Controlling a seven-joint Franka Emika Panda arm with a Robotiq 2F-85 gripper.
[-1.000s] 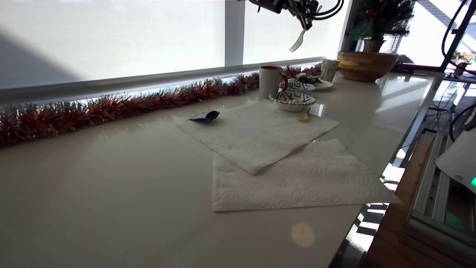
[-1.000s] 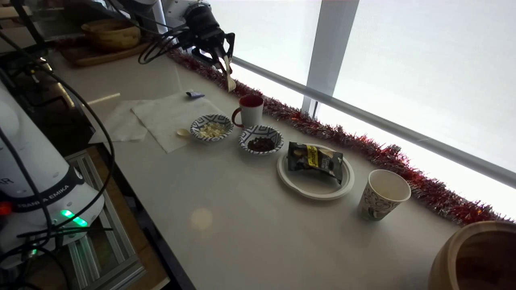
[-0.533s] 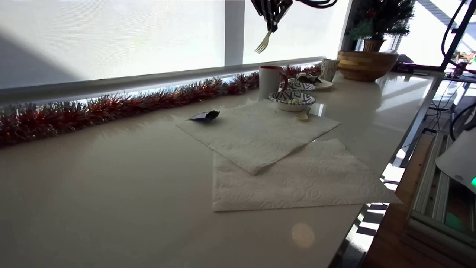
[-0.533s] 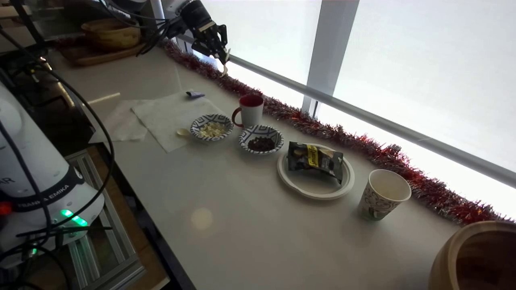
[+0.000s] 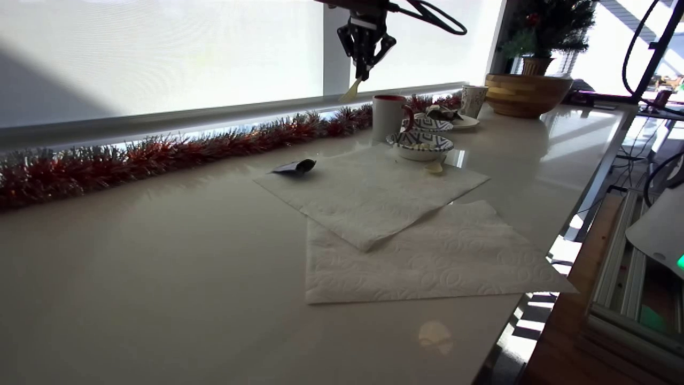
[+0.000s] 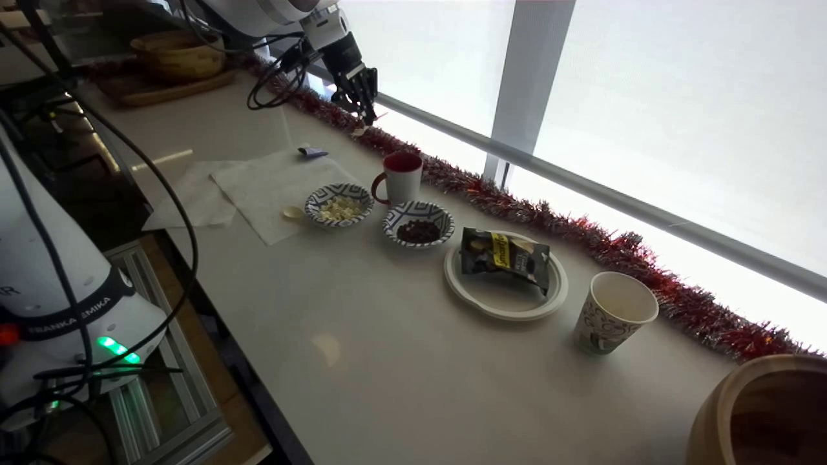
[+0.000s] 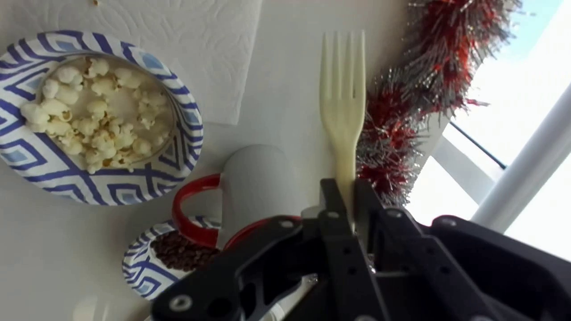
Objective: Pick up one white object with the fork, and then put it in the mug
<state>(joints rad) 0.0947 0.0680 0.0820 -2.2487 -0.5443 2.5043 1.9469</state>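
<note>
Notably, the gripper (image 7: 347, 191) pinched the fork (image 7: 342, 107) by its handle, apparently to leave the bare tines clear for loading. The mug (image 7: 261, 187) stood upright just beside the bowl (image 7: 107, 187) of popcorn (image 7: 105, 136), presumably to keep the transfer short.

wrist view | mug (image 7: 258, 187): part-hidden by end effector (image 7: 347, 187) | popcorn bowl (image 7: 131, 183): cut at left

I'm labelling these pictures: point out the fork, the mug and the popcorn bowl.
Fork (image 7: 342, 117): wrist view, on its head below the tines.
Mug (image 6: 405, 187): in an exterior view, on the white body.
Popcorn bowl (image 7: 105, 186): wrist view, on the patterned wall.
</note>
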